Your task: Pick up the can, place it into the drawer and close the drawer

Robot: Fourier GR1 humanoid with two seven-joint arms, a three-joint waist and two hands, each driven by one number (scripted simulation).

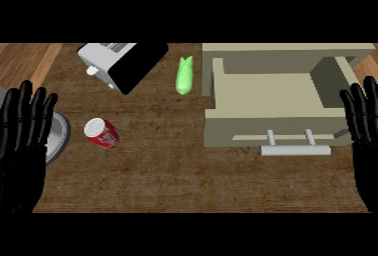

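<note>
A red can [102,133] with a white top stands upright on the brown counter at the left. The beige drawer [275,131] stands pulled open at the right, its inside bare, with a pale grey handle [294,146] on its front. My left hand [23,131] rests open at the left edge, fingers up, a short way left of the can. At the right edge my right hand [363,120] rests open too, fingers up, beside the drawer's right wall. Neither hand touches anything.
A toaster [122,62] in white and black lies at the back left. A green vegetable [184,76] lies between it and the drawer. A grey round rim [57,136] shows behind my left hand.
</note>
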